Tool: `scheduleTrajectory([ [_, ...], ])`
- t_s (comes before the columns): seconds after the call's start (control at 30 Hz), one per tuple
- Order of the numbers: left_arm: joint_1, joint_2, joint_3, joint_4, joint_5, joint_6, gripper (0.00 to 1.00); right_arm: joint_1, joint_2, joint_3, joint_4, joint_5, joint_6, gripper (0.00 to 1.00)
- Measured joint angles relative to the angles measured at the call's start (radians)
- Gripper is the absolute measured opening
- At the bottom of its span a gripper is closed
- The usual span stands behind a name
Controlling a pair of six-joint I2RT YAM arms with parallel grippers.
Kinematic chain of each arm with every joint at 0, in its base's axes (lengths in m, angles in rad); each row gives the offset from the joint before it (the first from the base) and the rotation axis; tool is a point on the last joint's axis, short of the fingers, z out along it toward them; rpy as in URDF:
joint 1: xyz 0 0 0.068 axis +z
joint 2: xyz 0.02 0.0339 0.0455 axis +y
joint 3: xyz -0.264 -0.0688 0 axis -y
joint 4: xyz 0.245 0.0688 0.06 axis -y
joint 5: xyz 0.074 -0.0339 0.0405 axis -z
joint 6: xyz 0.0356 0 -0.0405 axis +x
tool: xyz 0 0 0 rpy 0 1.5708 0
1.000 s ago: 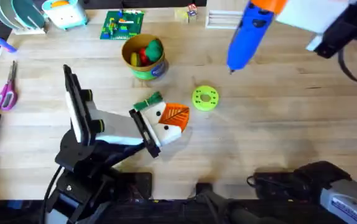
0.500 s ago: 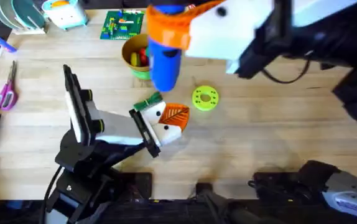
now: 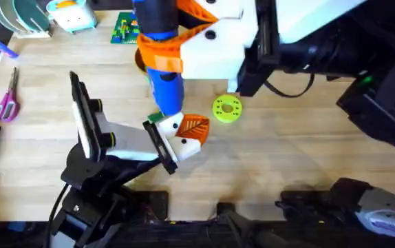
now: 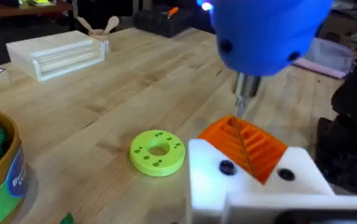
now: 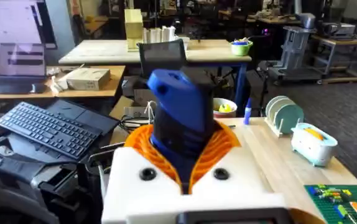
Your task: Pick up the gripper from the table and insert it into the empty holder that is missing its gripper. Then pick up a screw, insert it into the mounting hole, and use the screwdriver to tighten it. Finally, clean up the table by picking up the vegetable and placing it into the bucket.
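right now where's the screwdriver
The screwdriver is held in the right end effector, upper centre of the overhead view, tip down over the orange gripper, beside the lime-green disc.

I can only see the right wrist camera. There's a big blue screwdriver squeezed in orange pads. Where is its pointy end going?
Observer: The left wrist view shows the screwdriver pointing down, with its metal bit right over an orange ribbed piece. I cannot tell if they touch.
Operator: Is anything next to that orange piece?
Observer: Yes. In the overhead view, a lime-green disc with holes lies on the table beside it, apart from it.
Operator: Where's the leafy vegetable?
Observer: The vegetable is on the table. A green bit of it peeks out beside the screwdriver's lower end.
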Motion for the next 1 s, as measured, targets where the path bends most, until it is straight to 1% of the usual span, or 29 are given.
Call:
scheduleTrajectory([
  [0.37, 0.0, 0.0, 0.0, 0.0, 0.0, 0.047, 0.016, 0.001, 0.017, 0.0, -0.007, -0.003, 0.036, 0.025],
  [0.57, 0.0, 0.0, 0.0, 0.0, 0.0, 0.048, 0.016, 0.003, 0.042, 0.0, -0.011, -0.004, 0.049, 0.025],
  [1.0, 0.0, 0.0, 0.0, 0.0, 0.0, 0.048, 0.016, 0.003, 0.05, 0.0, -0.028, -0.004, 0.063, 0.025],
])
